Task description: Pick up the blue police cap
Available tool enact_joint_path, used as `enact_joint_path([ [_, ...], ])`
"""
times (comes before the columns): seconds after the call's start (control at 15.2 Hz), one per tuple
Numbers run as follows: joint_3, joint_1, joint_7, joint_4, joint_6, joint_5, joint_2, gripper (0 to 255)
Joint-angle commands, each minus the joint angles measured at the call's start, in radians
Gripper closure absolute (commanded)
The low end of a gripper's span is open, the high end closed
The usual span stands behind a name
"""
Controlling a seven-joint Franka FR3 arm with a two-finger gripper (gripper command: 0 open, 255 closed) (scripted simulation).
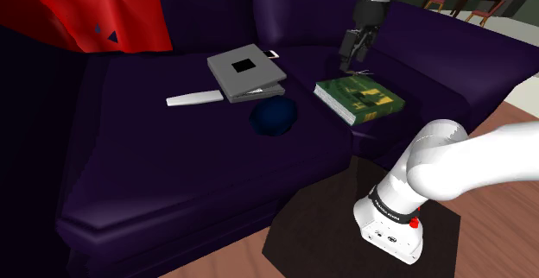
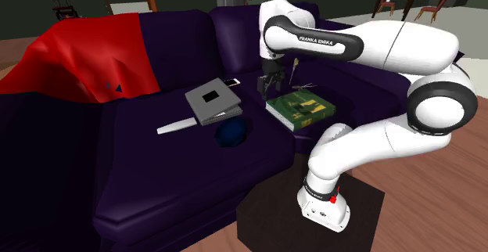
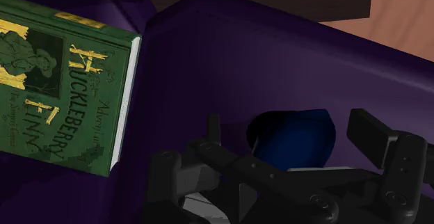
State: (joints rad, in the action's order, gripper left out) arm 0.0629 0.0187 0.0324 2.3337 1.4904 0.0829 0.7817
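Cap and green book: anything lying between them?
No. Only bare purple sofa cushion separates the blue cap from the green book; the shoulder view shows it, the wrist view too.

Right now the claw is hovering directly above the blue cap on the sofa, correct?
No. In the shoulder view the claw hovers by the green book. The blue cap lies apart from it on the sofa, toward that view's left.

light dim — shadows soft | sofa (image 1: 173,177) near-black | blue cap (image 1: 274,116) murky | white arm (image 1: 471,160) bright
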Motion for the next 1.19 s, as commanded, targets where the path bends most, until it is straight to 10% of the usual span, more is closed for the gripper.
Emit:
enact_joint_path([
  [0.0, 0.000, 0.000, 0.000, 0.000, 0.000, 0.000, 0.000, 0],
  [0.66, 0.391, 0.068, -0.350, -0.068, 0.135, -0.367, -0.426, 0],
  [1.12, 0.541, 0.089, -0.687, -0.212, -0.012, -0.773, -0.878, 0],
])
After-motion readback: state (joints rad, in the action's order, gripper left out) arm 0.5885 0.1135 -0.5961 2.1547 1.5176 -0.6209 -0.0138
